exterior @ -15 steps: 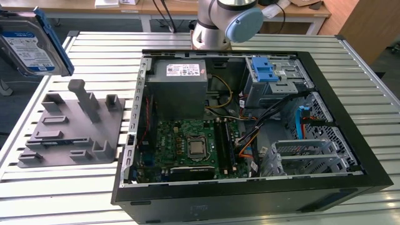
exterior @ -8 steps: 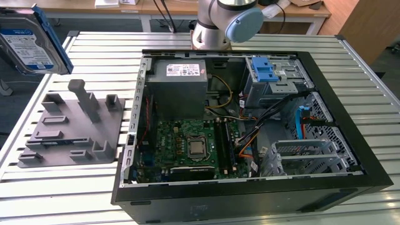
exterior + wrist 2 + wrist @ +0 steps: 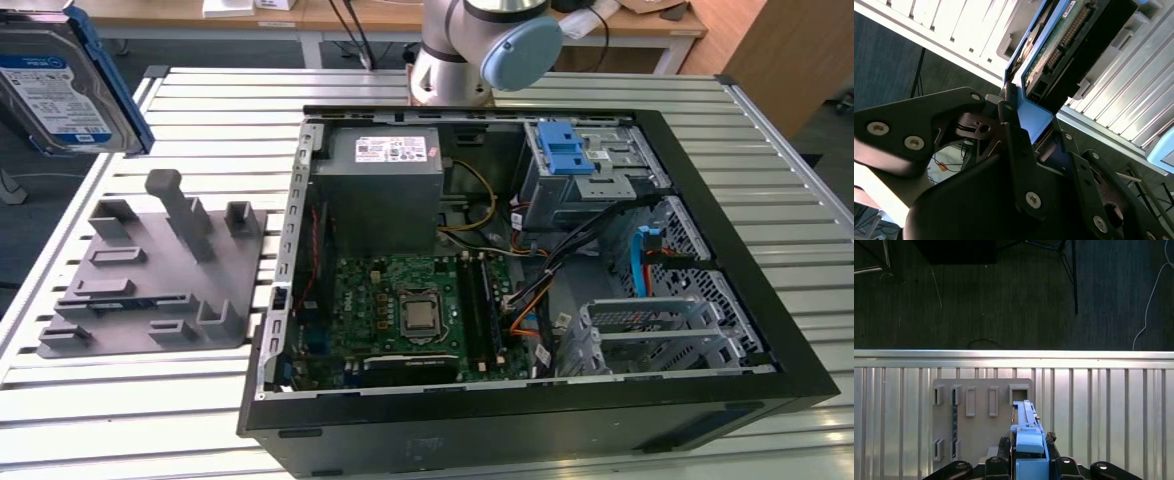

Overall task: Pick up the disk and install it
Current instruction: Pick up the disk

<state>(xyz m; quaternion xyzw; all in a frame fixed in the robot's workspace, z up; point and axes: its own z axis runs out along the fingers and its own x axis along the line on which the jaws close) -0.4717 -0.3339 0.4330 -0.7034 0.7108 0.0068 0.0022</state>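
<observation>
Exterior view, from its left: the disk (image 3: 54, 85) is lifted well above the table, with the grey fixture plate (image 3: 134, 280) and its upright posts lying below. Next comes the open computer case (image 3: 534, 430), holding a power-supply box (image 3: 380, 190), a motherboard (image 3: 407, 310) and a blue-tabbed drive cage (image 3: 567, 150). The arm (image 3: 467, 45) stands behind it. In both wrist views the gripper (image 3: 1034, 125) (image 3: 1030, 452) is clamped on the disk's blue bracket. The table (image 3: 147, 420) is slatted metal, the floor (image 3: 1004, 290) dark.
</observation>
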